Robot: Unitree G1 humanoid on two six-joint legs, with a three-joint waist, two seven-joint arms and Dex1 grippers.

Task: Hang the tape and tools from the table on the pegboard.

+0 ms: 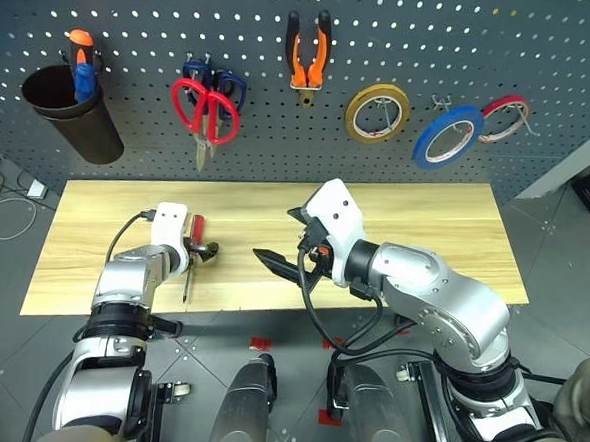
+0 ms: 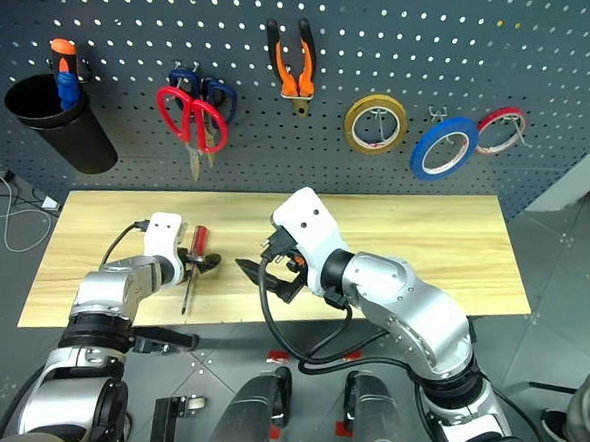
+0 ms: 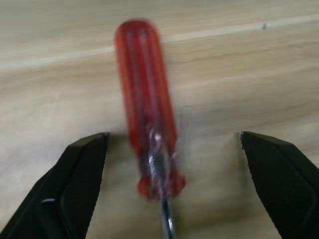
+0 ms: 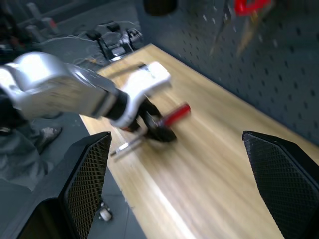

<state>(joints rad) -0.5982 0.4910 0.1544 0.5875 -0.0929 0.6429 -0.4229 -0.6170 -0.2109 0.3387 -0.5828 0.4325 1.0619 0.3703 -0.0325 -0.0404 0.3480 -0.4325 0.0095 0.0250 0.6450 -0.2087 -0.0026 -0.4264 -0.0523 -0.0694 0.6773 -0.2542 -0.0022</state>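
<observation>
Even, fairly bright light falls from above on the table [image 1: 425, 229], and the things hanging on the pegboard [image 1: 137, 11] cast only short, soft shadows just beneath themselves. In the left wrist view the screwdriver [image 3: 145, 109] is smeared and out of focus. The right wrist view is blurred around the left gripper [image 4: 158, 128].

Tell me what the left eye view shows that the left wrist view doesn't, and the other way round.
Left eye view: the pegboard carrying red scissors, pliers and blue tape, plus the open right gripper above the table. Left wrist view: a close look at the open left gripper, one finger on each side of the screwdriver handle and neither touching it. Both share the screwdriver lying flat on the table, with the left gripper at it.
</observation>
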